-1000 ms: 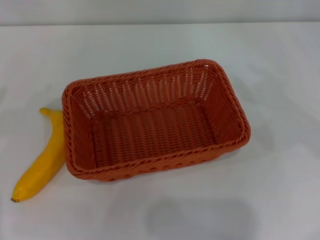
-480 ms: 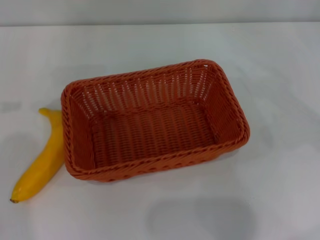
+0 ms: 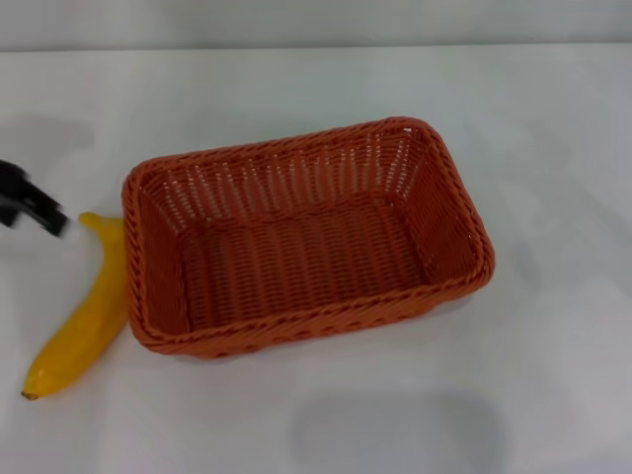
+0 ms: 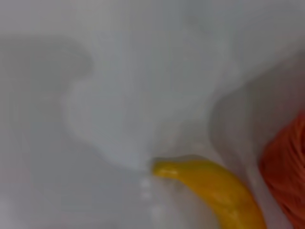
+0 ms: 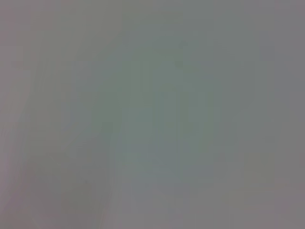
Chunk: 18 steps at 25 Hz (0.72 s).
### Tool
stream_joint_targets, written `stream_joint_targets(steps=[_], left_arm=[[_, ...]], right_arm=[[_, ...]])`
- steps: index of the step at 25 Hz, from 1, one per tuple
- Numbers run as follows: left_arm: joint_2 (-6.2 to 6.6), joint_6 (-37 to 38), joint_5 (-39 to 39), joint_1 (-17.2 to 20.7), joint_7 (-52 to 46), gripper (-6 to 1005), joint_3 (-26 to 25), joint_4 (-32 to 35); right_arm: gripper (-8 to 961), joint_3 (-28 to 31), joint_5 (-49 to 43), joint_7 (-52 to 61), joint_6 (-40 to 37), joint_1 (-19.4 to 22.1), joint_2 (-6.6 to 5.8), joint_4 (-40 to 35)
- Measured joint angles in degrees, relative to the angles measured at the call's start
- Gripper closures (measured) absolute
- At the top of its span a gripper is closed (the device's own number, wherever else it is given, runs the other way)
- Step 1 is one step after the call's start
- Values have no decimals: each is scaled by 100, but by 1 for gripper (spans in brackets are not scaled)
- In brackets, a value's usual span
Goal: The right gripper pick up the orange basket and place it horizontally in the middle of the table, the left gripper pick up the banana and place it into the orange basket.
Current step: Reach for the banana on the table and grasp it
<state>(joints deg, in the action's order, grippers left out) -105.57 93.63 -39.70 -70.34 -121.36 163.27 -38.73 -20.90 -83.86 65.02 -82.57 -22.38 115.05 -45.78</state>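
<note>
The orange basket (image 3: 306, 237) lies lengthwise across the middle of the white table (image 3: 553, 375), empty inside. A yellow banana (image 3: 81, 314) rests on the table against the basket's left end, its dark tip toward the front. The black tip of my left gripper (image 3: 30, 205) comes in at the left edge, just left of the banana's far end and apart from it. The left wrist view shows the banana (image 4: 214, 188) and a corner of the basket (image 4: 286, 176). My right gripper is out of view; its wrist view shows only blank table.
The table's far edge (image 3: 316, 46) meets a pale wall at the back. Bare white surface lies in front of the basket and to its right.
The left gripper has entered the head view at the left edge, near the banana's far end. Basket and banana have not moved.
</note>
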Motion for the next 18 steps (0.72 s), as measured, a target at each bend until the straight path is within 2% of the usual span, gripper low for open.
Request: stream_joint_targets(steps=[1,5,8,15,18], left_arm=[[-47,-37,-36,-23,1,301,0,42],[-389,-236,-299,-188,9,302,-3,188],[-574,-264,-415,-278,4,302,-6,274],[-885,-322,-649,-368,-84,302,-7,327],[-967,-339,-794,-397,-144,303,-6,329]], right_arm=[[427,1,6,-4,3,0,0,3],[427,7,17,-2,20,3,-2,-6],[427,6,52,10,7,31,0,-29],[427,6,157,-7,11,68,4,0],[427,10,164,-8,14,80,3,0]])
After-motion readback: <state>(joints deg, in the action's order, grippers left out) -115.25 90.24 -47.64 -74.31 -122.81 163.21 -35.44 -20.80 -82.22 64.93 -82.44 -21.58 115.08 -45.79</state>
